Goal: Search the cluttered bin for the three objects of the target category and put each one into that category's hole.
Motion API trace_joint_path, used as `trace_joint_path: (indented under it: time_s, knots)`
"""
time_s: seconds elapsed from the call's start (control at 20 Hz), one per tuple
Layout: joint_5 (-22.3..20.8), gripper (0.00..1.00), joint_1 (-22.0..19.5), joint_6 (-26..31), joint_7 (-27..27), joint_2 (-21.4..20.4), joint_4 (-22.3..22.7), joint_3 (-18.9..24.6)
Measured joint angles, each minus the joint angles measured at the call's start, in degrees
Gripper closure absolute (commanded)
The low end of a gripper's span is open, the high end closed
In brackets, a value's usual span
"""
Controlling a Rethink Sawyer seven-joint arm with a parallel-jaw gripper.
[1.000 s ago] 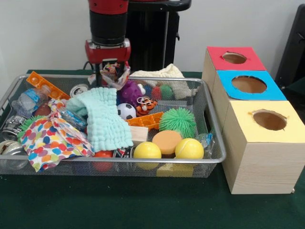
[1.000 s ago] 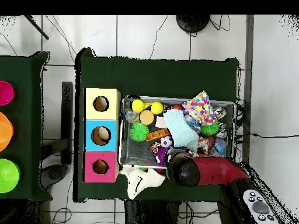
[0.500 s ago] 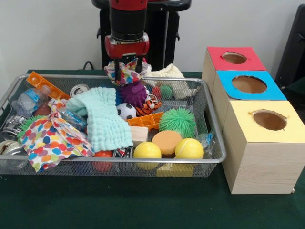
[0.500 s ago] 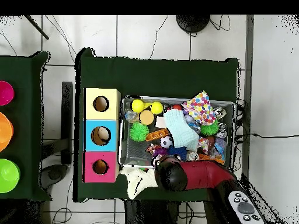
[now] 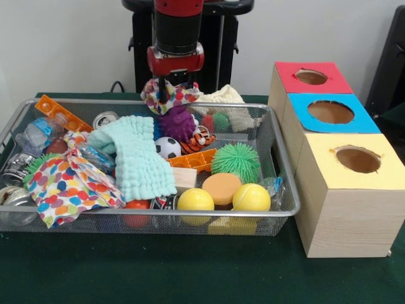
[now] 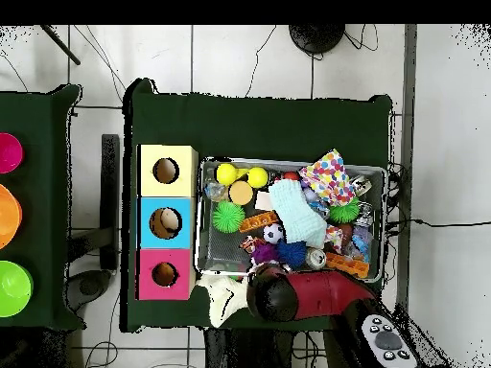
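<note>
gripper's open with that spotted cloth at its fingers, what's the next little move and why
Probably close on it, then carry it sideways toward the boxes. The gripper is open, with the polka-dot cloth bunched at its fingers above the back of the wire bin, short of the holes. A cream cloth lies by the red-topped box, so that hole looks the likely target, though I can't confirm it.

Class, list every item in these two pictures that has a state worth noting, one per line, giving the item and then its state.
Gripper: open at the polka-dot cloth, low over the bin's far side.
Small polka-dot cloth: bunched at the gripper's fingers.
Wire mesh bin: full of clutter.
Light green towel: crumpled, draped over other items.
Large polka-dot cloth: crumpled, lying in the bin.
Red-topped box: hole open.
Blue-topped box: something lies inside.
Yellow-topped box: hole open.
</note>
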Motion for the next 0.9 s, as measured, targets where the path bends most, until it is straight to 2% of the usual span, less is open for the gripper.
trace_joint_path:
  time_s: [0.15, 0.4, 0.7, 0.9]
  knots:
    - [0.66, 0.00, 0.64, -0.16, 0.00, 1.37, -0.32, -0.10]
    - [3.48, 0.00, 0.86, 0.66, 0.00, 1.21, -0.47, -0.09]
    - [7.46, 0.00, 0.87, 5.20, 0.00, -1.72, -0.45, -0.02]
    - [10.05, 0.00, 1.00, 9.30, 0.00, -5.24, -0.41, 0.02]
